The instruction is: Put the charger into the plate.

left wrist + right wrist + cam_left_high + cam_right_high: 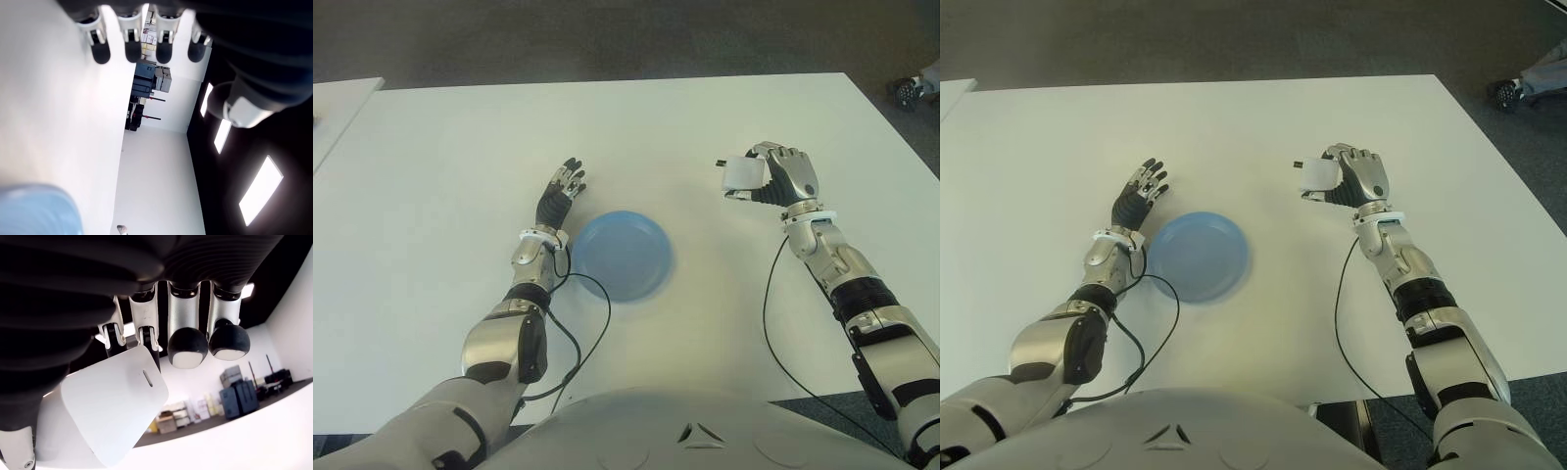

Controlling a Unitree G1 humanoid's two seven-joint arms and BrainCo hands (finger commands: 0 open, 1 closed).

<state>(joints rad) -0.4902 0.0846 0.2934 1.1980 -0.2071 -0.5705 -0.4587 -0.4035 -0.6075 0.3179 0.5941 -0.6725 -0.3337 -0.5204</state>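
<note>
White table [431, 196]: bare blue plate [622, 255]

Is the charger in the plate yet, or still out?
Out. The right hand grips the white charger above the table, right of the blue plate, which holds nothing.

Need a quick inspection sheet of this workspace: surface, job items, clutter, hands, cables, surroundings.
Surface: white table, bare apart from the job's things.
Job's things: blue plate empty, near the front middle; white charger held off the table, to the plate's right.
Clutter: nothing seen.
Hands: right hand shut on the charger; left hand open, just left of the plate.
Cables: black cable by the left arm; another along the right arm.
Surroundings: dark floor; second table edge at left.
</note>
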